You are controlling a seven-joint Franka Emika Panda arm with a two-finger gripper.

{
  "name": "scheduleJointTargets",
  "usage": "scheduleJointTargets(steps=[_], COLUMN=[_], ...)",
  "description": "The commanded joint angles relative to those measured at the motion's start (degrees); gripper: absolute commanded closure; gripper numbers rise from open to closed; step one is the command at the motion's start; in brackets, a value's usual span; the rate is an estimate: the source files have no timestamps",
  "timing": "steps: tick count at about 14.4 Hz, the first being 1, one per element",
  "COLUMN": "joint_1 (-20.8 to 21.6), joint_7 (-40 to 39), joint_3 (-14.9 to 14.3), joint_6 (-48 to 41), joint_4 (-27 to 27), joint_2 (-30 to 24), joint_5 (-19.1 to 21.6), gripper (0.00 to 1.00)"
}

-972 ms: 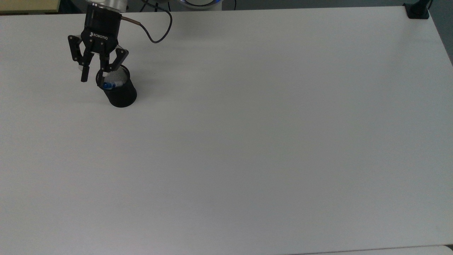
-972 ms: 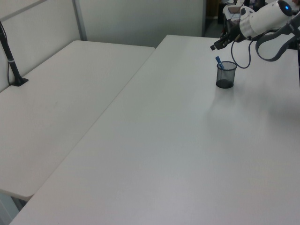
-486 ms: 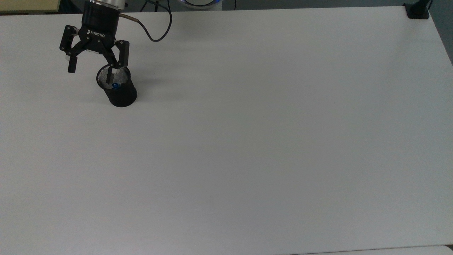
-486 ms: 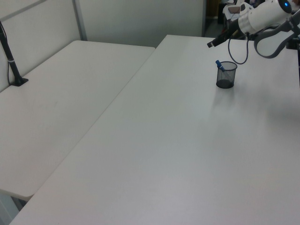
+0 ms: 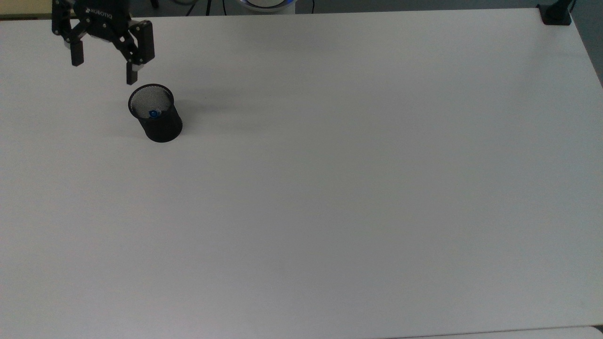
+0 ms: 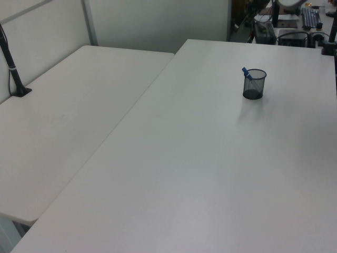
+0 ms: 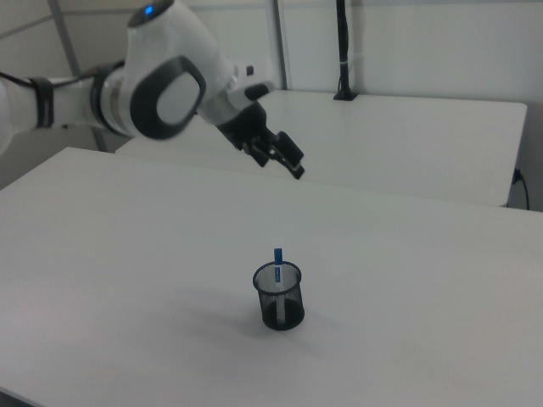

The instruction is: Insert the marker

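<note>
The marker [image 5: 153, 113] stands inside the black mesh cup [image 5: 158, 115], leaning against its wall, blue end up. In the left view the marker's blue end [image 6: 246, 72] pokes above the rim of the cup [image 6: 254, 84]; in the right view the marker [image 7: 277, 259] rises a little over the cup [image 7: 278, 297]. My gripper [image 5: 103, 68] hangs open and empty, up and to the top view's left of the cup, clear of it. In the right view the gripper [image 7: 290, 161] is raised well above the table, behind the cup.
The cup is the one object on the wide white table [image 5: 330, 188]. A black clamp [image 5: 556, 14] sits at its far right corner. A second table [image 6: 63, 105] with a black post [image 6: 16, 79] adjoins it. Desk clutter [image 6: 295, 31] lies beyond the far edge.
The gripper let go of the marker, opened wide and pulled up and toward the top view's upper left, away from the cup. The marker settled deeper into the cup.
</note>
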Motion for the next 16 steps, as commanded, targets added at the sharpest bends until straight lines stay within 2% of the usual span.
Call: scheduleJointTargets(steps=[1,3,4,7,10,16], joint_1=[3.3,5.6,7.4,8.0,7.9,8.0], joint_7=[1.1,1.1,1.2,-0.4,-7.3,-7.3], joint_3=[-0.3,-1.0,-1.3,-1.3,-1.1,-1.0], joint_6=[-25.0,-37.9,-40.4,-39.3,-36.1,-36.1], joint_4=[11.1,15.6,16.1,16.0,15.8,15.9], joint_2=[0.5,0.3,0.2,0.5,1.2,1.6], joint_5=[4.6,5.0,5.7,7.1,7.1,6.8], gripper=[0.00,0.00,0.00,0.00,0.00,0.00])
